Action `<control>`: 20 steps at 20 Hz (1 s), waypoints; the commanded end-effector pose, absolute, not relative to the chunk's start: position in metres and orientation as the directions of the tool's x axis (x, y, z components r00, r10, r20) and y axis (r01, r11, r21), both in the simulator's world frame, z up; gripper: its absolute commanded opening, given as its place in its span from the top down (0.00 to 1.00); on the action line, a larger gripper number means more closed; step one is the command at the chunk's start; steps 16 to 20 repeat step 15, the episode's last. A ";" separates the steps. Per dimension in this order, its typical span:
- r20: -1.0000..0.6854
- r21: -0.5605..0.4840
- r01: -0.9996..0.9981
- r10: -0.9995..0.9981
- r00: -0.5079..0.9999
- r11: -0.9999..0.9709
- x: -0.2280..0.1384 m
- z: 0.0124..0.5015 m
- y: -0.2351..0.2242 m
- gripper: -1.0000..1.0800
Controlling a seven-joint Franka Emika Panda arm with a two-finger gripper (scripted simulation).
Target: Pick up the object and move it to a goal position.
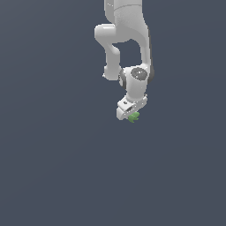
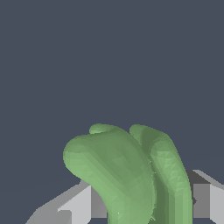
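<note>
The object (image 1: 133, 116) is a tiny bright green piece, sticking out at the tip of the white gripper (image 1: 130, 115) in the middle of the exterior view. In the wrist view the object (image 2: 127, 175) fills the space between the grey fingers (image 2: 78, 205), showing curved, rounded green lobes. The gripper is shut on it. The white arm (image 1: 128, 39) reaches down from the upper edge of the exterior view. Whether the object touches the ground cannot be told.
A plain dark blue-grey surface (image 1: 53, 167) spreads all around the arm. No other object, container or edge shows in either view.
</note>
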State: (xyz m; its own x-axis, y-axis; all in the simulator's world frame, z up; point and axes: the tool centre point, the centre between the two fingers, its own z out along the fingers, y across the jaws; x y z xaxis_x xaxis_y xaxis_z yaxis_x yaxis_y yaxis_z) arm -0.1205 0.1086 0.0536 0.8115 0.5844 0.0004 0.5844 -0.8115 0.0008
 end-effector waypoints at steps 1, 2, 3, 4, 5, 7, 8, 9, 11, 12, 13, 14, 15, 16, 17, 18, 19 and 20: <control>0.001 0.001 0.583 0.583 0.812 -0.812 -0.127 0.055 0.132 1.00; 0.000 0.001 0.583 0.583 0.812 -0.812 -0.129 0.055 0.141 1.00; 0.000 0.001 0.583 0.583 0.812 -0.812 -0.130 0.055 0.148 1.00; 0.000 0.001 0.583 0.583 0.812 -0.812 -0.132 0.055 0.155 1.00; 0.000 0.001 0.583 0.583 0.812 -0.812 -0.133 0.056 0.162 1.00; 0.000 0.001 0.583 0.583 0.812 -0.812 -0.136 0.056 0.173 1.00; 0.000 0.001 0.583 0.583 0.812 -0.812 -0.136 0.056 0.177 1.00; 0.000 0.001 0.583 0.583 0.812 -0.812 -0.137 0.057 0.181 1.00; 0.000 0.001 0.583 0.583 0.812 -0.812 -0.138 0.057 0.187 1.00; 0.000 0.000 0.583 0.583 0.812 -0.812 -0.138 0.057 0.190 1.00; 0.000 0.000 0.583 0.583 0.812 -0.812 -0.138 0.057 0.191 1.00; 0.000 0.000 0.583 0.583 0.812 -0.812 -0.138 0.057 0.192 1.00; 0.000 0.000 0.583 0.583 0.812 -0.812 -0.138 0.057 0.193 1.00; 0.000 0.000 0.583 0.583 0.812 -0.812 -0.138 0.057 0.193 1.00; 0.000 0.000 0.583 0.583 0.812 -0.812 -0.138 0.057 0.193 1.00; 0.000 0.000 0.583 0.583 0.812 -0.812 -0.138 0.057 0.193 1.00; 0.000 0.000 0.583 0.583 0.812 -0.812 -0.138 0.057 0.193 1.00; 0.000 0.000 0.583 0.583 0.812 -0.812 -0.138 0.057 0.193 1.00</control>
